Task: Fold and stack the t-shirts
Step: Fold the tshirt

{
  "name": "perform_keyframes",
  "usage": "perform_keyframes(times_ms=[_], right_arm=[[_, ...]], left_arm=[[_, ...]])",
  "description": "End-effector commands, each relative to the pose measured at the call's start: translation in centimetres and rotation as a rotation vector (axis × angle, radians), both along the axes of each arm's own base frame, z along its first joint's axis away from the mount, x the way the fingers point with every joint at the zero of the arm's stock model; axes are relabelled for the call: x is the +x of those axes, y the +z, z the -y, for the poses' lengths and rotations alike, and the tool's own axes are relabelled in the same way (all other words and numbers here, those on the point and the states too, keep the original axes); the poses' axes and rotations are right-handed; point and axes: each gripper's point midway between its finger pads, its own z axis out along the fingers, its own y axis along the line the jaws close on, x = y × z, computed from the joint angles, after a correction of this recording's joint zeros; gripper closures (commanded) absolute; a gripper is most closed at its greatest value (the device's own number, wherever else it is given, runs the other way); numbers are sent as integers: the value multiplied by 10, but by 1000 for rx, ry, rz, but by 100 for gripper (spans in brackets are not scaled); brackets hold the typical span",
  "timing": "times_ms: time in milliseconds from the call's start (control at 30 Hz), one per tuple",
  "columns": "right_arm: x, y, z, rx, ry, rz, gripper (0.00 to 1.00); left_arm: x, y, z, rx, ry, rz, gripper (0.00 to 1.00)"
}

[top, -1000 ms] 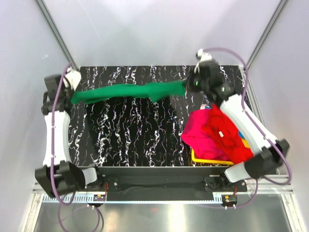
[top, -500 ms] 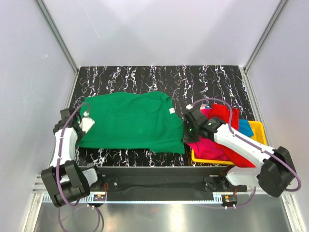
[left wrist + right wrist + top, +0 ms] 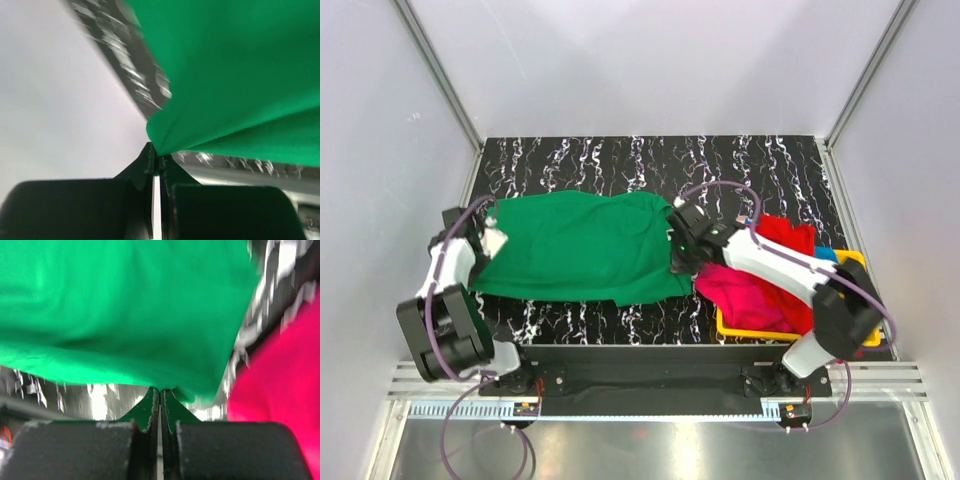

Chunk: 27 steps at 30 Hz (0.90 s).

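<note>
Bright, even light; wrist views blur the green t-shirt (image 3: 240, 75).

Robot lab test cell: plain white enclosure walls (image 3: 650, 60), aluminium frame posts (image 3: 438, 72), black marbled tabletop (image 3: 620, 160), mounting rail (image 3: 650, 365) along near edge.

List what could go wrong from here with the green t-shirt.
The left gripper and right gripper each pinch only a thin edge bit of the green t-shirt; either could slip. The right gripper sits close beside the magenta t-shirt spilling over the yellow tray, and might snag it.
</note>
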Motion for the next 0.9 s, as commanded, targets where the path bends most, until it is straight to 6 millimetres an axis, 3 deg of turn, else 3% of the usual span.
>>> perform_keyframes(times_ms=[0,33,67,100,167,267,333,533,700,867], right_arm=[[54,4,-9,-19,12,116,100],[64,-10,-7,-40,3,96,100],[76,-5,-12,-35,4,114,100],[82,-14,-12,-58,11,105,100],[100,-11,-12,-46,-1,117,100],[115,-22,-9,-42,-12,101,100],[117,-32,-7,-67,3,86,100],[133,-22,3,-85,3,115,100],[139,-30,0,-103,51,104,100],[158,-26,10,-137,29,147,100]], left_arm=[[57,22,-16,17,77,192,100],[62,21,-18,21,85,199,100],[70,19,-21,28,84,206,100],[75,18,-21,28,86,215,100],[86,16,-23,21,87,225,100],[96,11,-26,24,87,214,100],[100,6,-28,26,83,197,100],[107,2,-26,38,51,176,100],[115,-2,-22,41,37,178,99],[117,-7,-23,48,43,181,93]])
